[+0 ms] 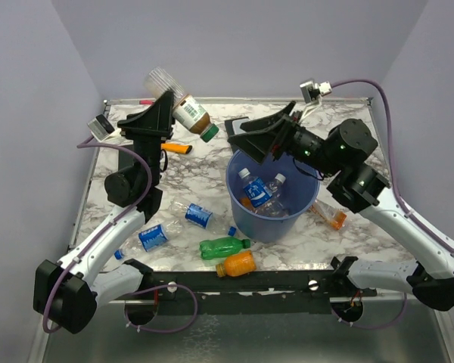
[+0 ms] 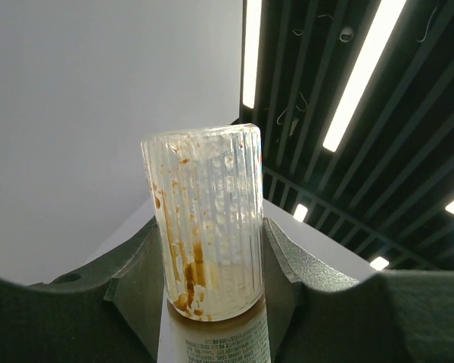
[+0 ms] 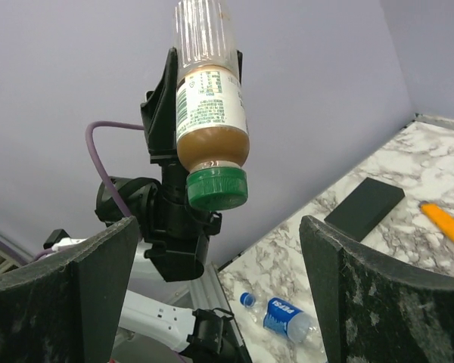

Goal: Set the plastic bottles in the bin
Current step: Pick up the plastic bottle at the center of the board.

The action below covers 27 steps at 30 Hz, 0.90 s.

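Left gripper [image 1: 166, 106] and brown bottle [image 1: 188, 110], located relative to the bin [image 1: 276, 225]. The jaws stood partly closed and clamped the bottle across its mid-body, one finger on each side, as the left wrist view showed. The clear, brown-streaked base projected up past the fingertips. The label, the brown liquid and the green cap [image 3: 217, 189] hung below them. The bottle was held in the air, tilted, up and to the far left of the bin. Its cap was the end nearest the rim, and it was not over the opening.

The right gripper [image 1: 238, 136] hovered at the bin's far rim with its jaws spread wide and nothing between them.

Two clear bottles [image 1: 255, 189] with blue labels lay inside the bin. A green bottle [image 1: 223, 246] and an orange bottle [image 1: 237, 264] lay on the table [image 1: 129, 151] near the bin's near-left side. An orange marker [image 1: 178, 148] lay to the bin's far left.
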Each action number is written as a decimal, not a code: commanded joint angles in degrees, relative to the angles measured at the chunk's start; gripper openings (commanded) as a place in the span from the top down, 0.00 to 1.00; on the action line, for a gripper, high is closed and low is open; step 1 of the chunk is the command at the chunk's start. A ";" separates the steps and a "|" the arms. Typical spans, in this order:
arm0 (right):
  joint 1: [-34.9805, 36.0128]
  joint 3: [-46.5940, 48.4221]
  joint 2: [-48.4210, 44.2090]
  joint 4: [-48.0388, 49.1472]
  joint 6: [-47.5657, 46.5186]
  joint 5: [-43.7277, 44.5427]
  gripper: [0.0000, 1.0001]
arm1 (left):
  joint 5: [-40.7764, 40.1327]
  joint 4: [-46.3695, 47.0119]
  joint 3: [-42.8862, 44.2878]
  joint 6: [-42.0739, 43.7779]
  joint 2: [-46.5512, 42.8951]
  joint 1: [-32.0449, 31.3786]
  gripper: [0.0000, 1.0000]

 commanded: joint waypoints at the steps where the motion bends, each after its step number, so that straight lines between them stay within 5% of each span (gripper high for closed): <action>1: 0.02 1.51 4.22 7.59 -0.27 -6.17 0.10 | -4.14 3.36 -1.56 -5.08 -0.59 -0.46 0.76; 14: 2.08 6.41 12.71 9.32 -1.18 -9.07 0.11 | -4.33 3.39 -1.83 -6.09 0.11 -0.63 0.76; 23: 2.08 7.99 15.46 9.74 -1.47 -10.33 0.41 | -4.37 3.37 -2.95 -6.91 0.42 -0.72 0.77; 27: 2.08 9.24 16.48 9.34 -2.12 -11.45 0.46 | -4.43 3.38 -3.33 -7.34 0.10 -0.72 0.76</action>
